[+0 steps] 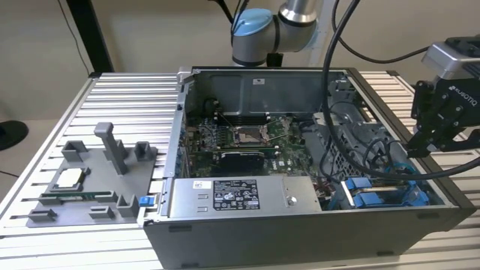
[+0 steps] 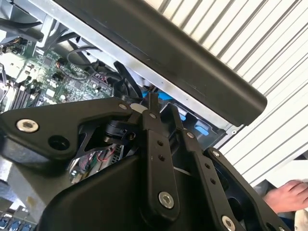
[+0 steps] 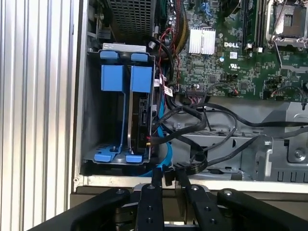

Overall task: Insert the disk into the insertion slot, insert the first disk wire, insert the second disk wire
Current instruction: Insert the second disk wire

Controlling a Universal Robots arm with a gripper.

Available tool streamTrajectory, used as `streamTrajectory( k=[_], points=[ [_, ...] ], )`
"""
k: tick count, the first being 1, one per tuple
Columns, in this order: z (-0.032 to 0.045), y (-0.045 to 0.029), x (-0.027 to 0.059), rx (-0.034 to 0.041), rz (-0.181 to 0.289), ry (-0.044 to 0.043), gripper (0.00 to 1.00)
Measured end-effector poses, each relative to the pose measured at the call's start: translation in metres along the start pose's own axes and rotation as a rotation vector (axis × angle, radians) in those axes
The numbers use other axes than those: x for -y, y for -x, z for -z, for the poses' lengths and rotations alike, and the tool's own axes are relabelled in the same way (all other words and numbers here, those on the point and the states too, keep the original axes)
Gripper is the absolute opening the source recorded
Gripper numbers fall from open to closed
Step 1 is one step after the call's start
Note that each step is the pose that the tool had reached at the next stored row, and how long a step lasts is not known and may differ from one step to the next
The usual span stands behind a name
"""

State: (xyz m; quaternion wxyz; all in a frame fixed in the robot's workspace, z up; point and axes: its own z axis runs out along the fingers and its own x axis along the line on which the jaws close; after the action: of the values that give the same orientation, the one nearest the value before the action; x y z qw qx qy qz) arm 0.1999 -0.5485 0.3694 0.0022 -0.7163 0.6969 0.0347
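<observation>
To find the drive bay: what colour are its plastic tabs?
Bright blue plastic tabs on the grey metal drive bay, best in the first wrist view.

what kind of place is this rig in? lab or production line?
Probably a robotics lab bench, not a line: an open grey metal desktop computer case sits on a ribbed aluminium table, beside a grey plastic parts fixture, with a silver-and-blue robot arm above it.

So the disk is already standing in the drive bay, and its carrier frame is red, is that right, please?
Not quite: the carrier frame is bright blue, not red, as the first wrist view shows. The disk does stand in the drive bay.
</observation>
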Motion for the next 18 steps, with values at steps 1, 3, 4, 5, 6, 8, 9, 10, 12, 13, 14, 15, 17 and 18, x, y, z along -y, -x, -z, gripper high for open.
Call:
streamTrajectory(
  k=[1, 3, 4, 5, 6, 8, 9, 10, 12, 13, 14, 15, 17, 18],
  points=[
    [-0.0001, 0.0, 0.0, 0.0, 0.0, 0.0, 1.0],
    [-0.0005, 0.0, 0.0, 0.0001, 0.0, 0.0, 1.0],
    [-0.0007, 0.0, 0.0, 0.0001, 0.0, 0.0, 1.0],
    [-0.0009, 0.0, 0.0, 0.0002, 0.0, 0.0, 1.0],
    [-0.0011, 0.0, -0.0002, 0.0002, 0.0, 0.0, 1.0],
    [-0.0014, -0.0001, -0.0005, 0.0003, 0.0, 0.0, 1.0],
    [-0.0016, -0.0001, -0.0007, 0.0003, 0.0, 0.0, 1.0],
    [-0.0016, -0.0001, -0.0008, 0.0003, 0.0, 0.0, 0.0],
    [-0.0016, 0.0, -0.0009, 0.0002, 0.0, 0.0, 0.0],
    [-0.0016, 0.0, -0.001, 0.0002, 0.0, 0.0, 0.0],
    [-0.0016, 0.0, -0.001, 0.0002, 0.0, 0.0, 0.0],
    [-0.0016, 0.0, -0.0011, 0.0002, 0.0, 0.0, 0.0],
    [-0.0016, 0.0, -0.0013, 0.0003, 0.0, 0.0, 0.0],
    [-0.0016, 0.0, -0.0015, 0.0003, 0.0, 0.0, 0.0]
  ],
)
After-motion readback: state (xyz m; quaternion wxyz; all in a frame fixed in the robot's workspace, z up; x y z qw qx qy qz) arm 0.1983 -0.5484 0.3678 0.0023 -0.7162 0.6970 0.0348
